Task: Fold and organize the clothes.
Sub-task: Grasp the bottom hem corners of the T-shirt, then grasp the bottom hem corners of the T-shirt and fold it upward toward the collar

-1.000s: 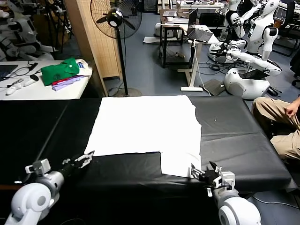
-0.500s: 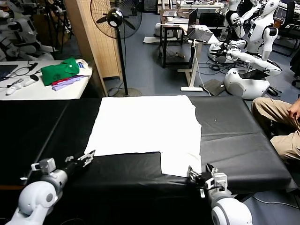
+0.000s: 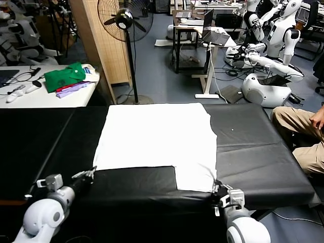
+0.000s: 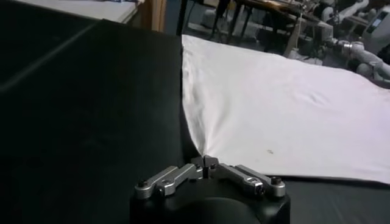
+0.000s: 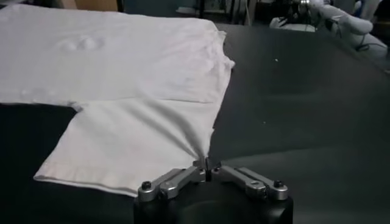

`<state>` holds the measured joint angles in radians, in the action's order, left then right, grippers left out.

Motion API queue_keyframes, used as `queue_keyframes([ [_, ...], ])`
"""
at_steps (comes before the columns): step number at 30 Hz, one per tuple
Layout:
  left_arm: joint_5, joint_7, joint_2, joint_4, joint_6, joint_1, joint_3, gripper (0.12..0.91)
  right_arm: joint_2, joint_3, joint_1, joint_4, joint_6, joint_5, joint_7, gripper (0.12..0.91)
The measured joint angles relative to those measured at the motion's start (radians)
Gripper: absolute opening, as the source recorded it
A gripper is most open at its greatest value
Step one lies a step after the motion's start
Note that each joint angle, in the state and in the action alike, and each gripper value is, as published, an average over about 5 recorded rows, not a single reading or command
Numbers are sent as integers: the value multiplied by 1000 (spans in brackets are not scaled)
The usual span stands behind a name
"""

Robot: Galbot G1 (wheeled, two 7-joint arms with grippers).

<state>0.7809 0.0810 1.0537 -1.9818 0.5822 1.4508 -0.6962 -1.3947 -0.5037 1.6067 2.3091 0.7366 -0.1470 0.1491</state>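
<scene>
White thin fabric, the T-shirt (image 3: 157, 139) lies flat and plain side up in the middle of a black table (image 3: 263, 152), its far edge close to the table's far edge. One sleeve (image 3: 195, 177) sticks out toward the near edge on the right, and the shirt's near left corner sits over on the left. The left gripper (image 3: 87, 175) is at that near left corner, its fingers together and pinching the cloth, which puckers into small creases running to the pinch point in the left wrist view (image 4: 206, 163). The right gripper (image 3: 218, 191) is at the near right corner of the sleeve, its fingers likewise clamped on the fabric; the right wrist view shows folds drawn to the closed tips (image 5: 207, 167). Both arms reach in from the near edge of the table. Beyond the table on the far left stands a white desk (image 3: 45, 96) holding a green garment (image 3: 65, 76) with a purple cloth (image 3: 73, 89) beside it. A black standing fan (image 3: 125, 20) rises behind the table next to a wooden panel (image 3: 96, 40). On the far right are white robots (image 3: 268, 76) on the floor and a seated person's legs (image 3: 304, 131).
</scene>
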Motion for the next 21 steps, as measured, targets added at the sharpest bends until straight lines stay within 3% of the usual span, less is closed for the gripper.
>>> queue_keyframes([
  [8, 27, 15, -26, -182, 2, 154, -87, 130, 14, -37, 70, 110, 0, -73, 33, 120],
  [13, 33, 31, -26, -237, -30, 176, -120, 130, 32, -52, 53, 102, -15, -105, 12, 120],
  [21, -28, 42, 21, -176, -119, 65, -76, 130, 96, -13, -168, -128, -247, -178, -34, 120],
])
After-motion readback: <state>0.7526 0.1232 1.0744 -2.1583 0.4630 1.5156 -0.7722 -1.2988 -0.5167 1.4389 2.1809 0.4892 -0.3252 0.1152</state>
